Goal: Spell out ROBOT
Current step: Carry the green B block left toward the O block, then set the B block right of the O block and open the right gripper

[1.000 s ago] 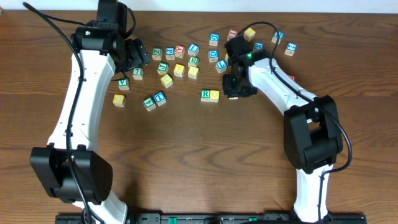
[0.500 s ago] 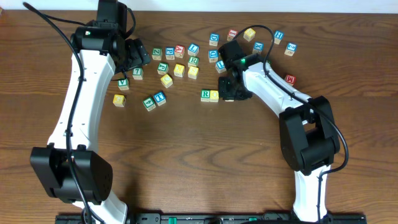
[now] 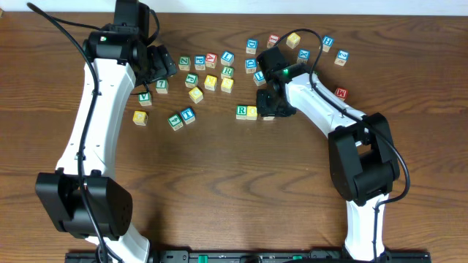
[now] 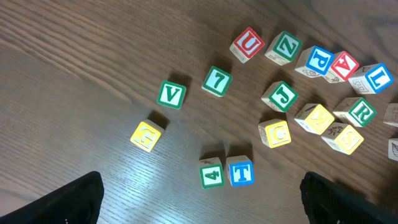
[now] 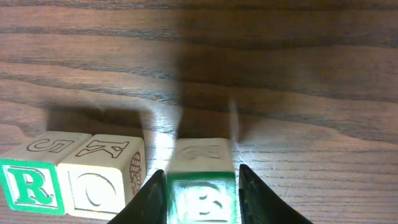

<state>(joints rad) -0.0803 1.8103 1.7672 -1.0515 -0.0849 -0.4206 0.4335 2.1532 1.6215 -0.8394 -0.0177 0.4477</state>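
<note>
A green-lettered R cube (image 3: 241, 111) and a yellowish O cube (image 3: 252, 112) stand side by side mid-table. In the right wrist view the R cube (image 5: 28, 190) and the O cube (image 5: 99, 186) are at the lower left. My right gripper (image 5: 202, 190) is opening around a green-lettered B cube (image 5: 202, 202), just right of the O cube with a small gap. From overhead the right gripper (image 3: 269, 108) hides the B cube. A blue-lettered T cube (image 4: 240, 172) sits beside a green 4 cube (image 4: 211, 174). My left gripper (image 4: 202, 208) is open and empty above them.
Several loose cubes lie scattered at the back of the table (image 3: 219, 190), among them a yellow C cube (image 4: 277, 132), a yellow G cube (image 4: 147, 135), a green V cube (image 4: 171, 94) and a red U cube (image 4: 247, 44). More cubes lie behind the right arm (image 3: 322, 102).
My right gripper has moved left with the B cube, up next to the O cube. The left arm has not moved.
</note>
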